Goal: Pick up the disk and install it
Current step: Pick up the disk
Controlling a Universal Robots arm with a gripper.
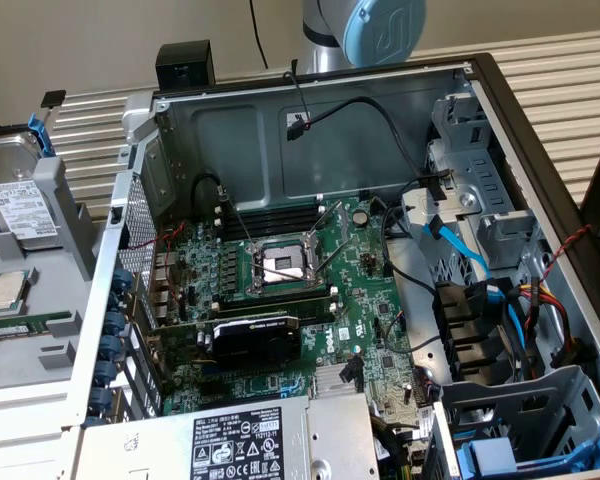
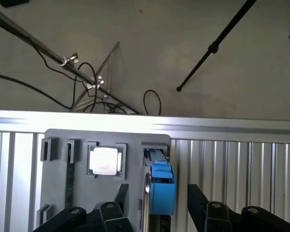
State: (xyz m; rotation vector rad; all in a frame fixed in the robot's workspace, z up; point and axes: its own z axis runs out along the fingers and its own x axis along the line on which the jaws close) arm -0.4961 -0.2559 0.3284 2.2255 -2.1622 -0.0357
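The arm (image 1: 365,30) stands behind the far rim of the open computer case (image 1: 280,140), and its gripper (image 2: 157,194) is spread wide with nothing in it. Its 2 black fingers (image 2: 122,197) stand well apart. The disk (image 2: 160,183) is not in the case. It stands on its edge in a slot of the grey holder (image 2: 58,179), which sits on the slatted bench (image 2: 232,169) beside the case, on the exterior view's left. The slot is at a corner of the holder, close to the bench's bright edge rail. From the wrist view the disk's blue carrier shows between the 2 fingers, with a gap on each side. The small square processor chip (image 2: 104,161) lies flat in the pocket just beside the disk. Inside the case the green motherboard (image 1: 280,300) lies bare.
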